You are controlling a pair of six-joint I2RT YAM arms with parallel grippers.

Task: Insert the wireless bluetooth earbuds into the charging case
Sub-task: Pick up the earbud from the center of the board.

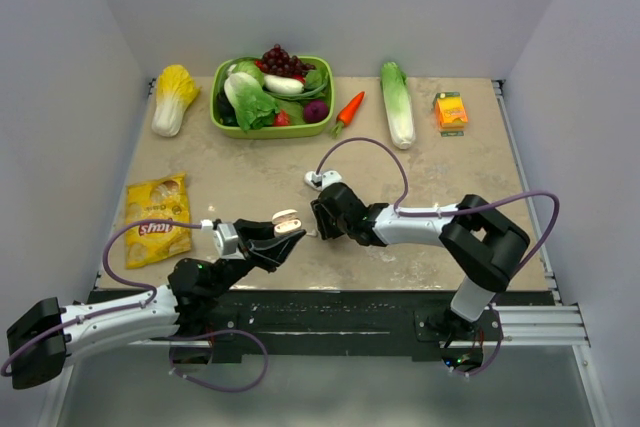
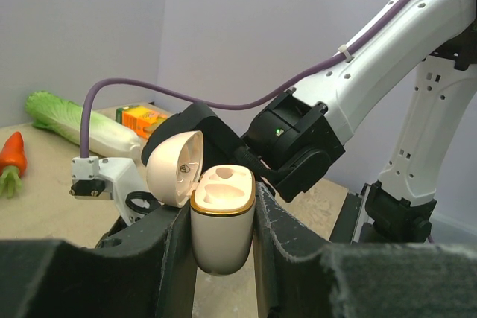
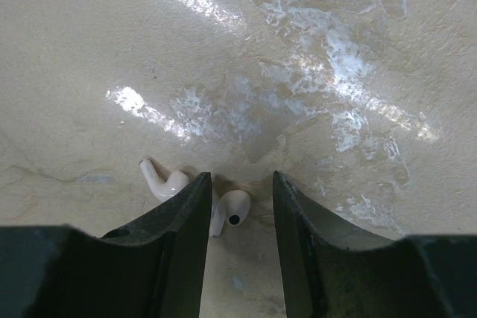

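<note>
My left gripper (image 2: 220, 210) is clamped on the charging case (image 2: 221, 240), lid open, above the counter (image 1: 250, 172). Only the right wrist view shows me both earbuds (image 3: 232, 210): one lies between the fingers of my half-open right gripper (image 3: 242, 178), the other just beside.

Tabletop (image 1: 230, 172): beige, marbled, glossy; everything I list below rests on it.
Green basket (image 1: 270, 131): far edge, left of centre; holds lettuce (image 1: 250, 102), a white radish (image 1: 283, 85), dark grapes (image 1: 282, 59) at the back and a purple piece (image 1: 315, 110).
Yellow cabbage (image 1: 173, 97): to my far left, near the basket.
Carrot (image 1: 349, 109): just right of the basket, lying tilted.
Long green cabbage (image 1: 398, 102): right of the carrot, lying lengthwise.
Orange carton (image 1: 451, 111): far right corner.
Chip bag (image 1: 157, 217): yellow, lying flat, near left.
</note>
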